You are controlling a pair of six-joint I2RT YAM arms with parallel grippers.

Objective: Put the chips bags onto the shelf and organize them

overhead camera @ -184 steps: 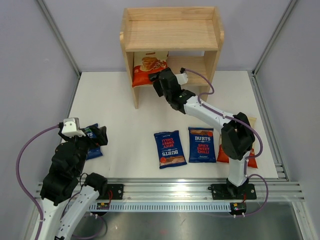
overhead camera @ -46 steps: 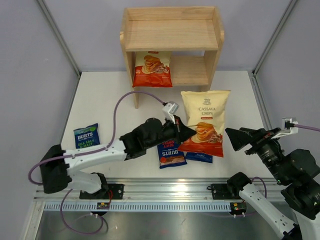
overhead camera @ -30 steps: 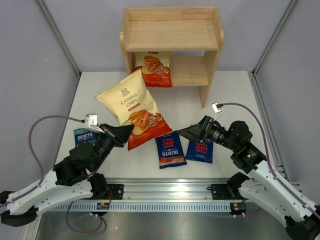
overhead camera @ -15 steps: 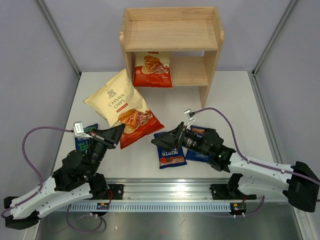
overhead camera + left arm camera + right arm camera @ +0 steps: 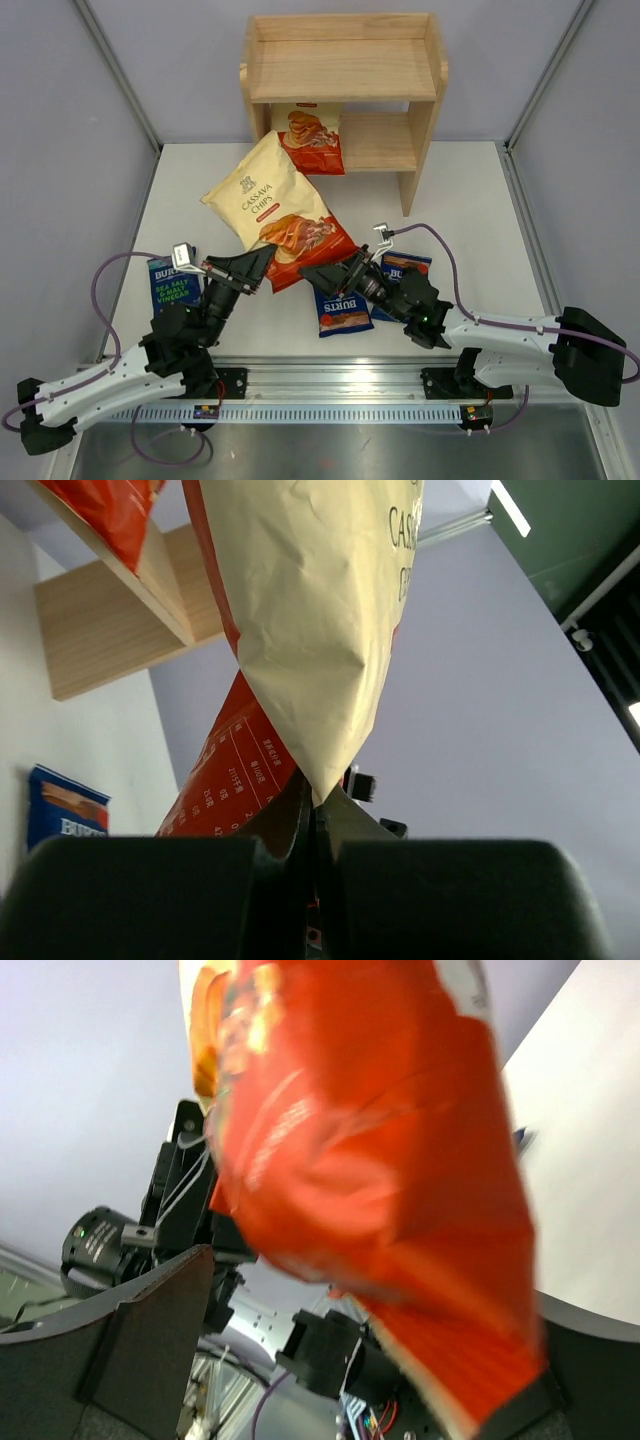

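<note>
Cassava bag (image 5: pixel 280 205) is up off the table (image 5: pixel 470 200), tilted, centre of frame, its top near the left post of the shelf (image 5: pixel 345 70). Left jaws are clamped tight on its lower corner, with the bag rising above them. Right jaws are spread wide at lower centre; the bag's red bottom edge sits between them, not gripped, and I can't tell if it touches. Second cassava bag (image 5: pixel 308 138) stands on the lower shelf tier, left side. Flat on the table: first dark blue Burts bag (image 5: pixel 342 312) and second dark blue Burts bag (image 5: pixel 408 268) by the right arm, blue-green Burts bag (image 5: pixel 170 285) at lower left.
</note>
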